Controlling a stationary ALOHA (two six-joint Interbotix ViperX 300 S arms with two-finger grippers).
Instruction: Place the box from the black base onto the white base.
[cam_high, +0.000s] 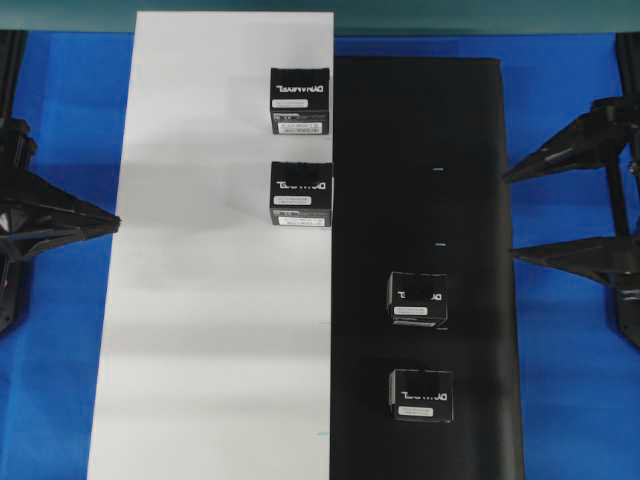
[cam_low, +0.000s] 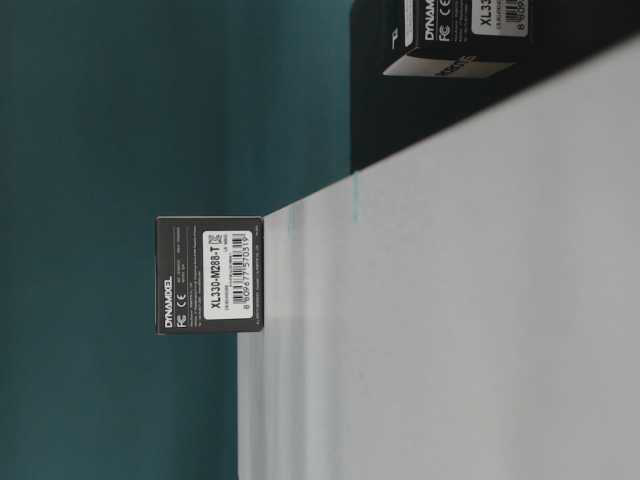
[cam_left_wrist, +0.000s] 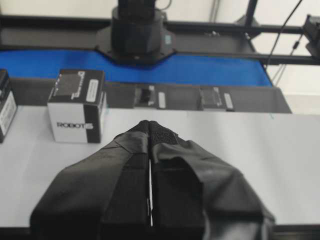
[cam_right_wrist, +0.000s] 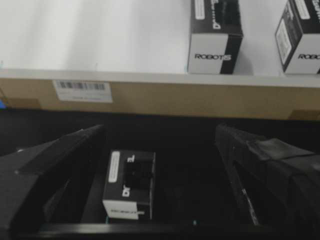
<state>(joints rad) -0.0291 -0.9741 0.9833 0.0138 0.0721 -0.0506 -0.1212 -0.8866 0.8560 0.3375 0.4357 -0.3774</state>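
Taking the seam where the white base (cam_high: 215, 300) meets the black base (cam_high: 420, 200) as the reference line, the overhead view shows four black boxes in two pairs. Nearest the bottom edge of that view, on the black base and well to the right of the seam, sits the near box (cam_high: 421, 394); just beyond it, on the same sheet and at a similar offset from the seam, sits a second box (cam_high: 418, 301). Farther up, on the white base and with their right sides almost at the seam, stand a third box (cam_high: 301, 194) and, beyond it, a fourth box (cam_high: 299, 101). Both sheets lie side by side on the blue table (cam_high: 570, 100). The right gripper (cam_right_wrist: 160, 175) has its fingers spread wide and holds nothing; in its wrist view one box on the black base lies between the fingers, closer to the left one, with no visible contact. The left gripper (cam_left_wrist: 150, 125) has its fingertips pressed together with nothing between them, and it hangs over the blue table with its tips just at the left edge of the white base, with one of the boxes on that sheet just ahead and to its left in the wrist view.
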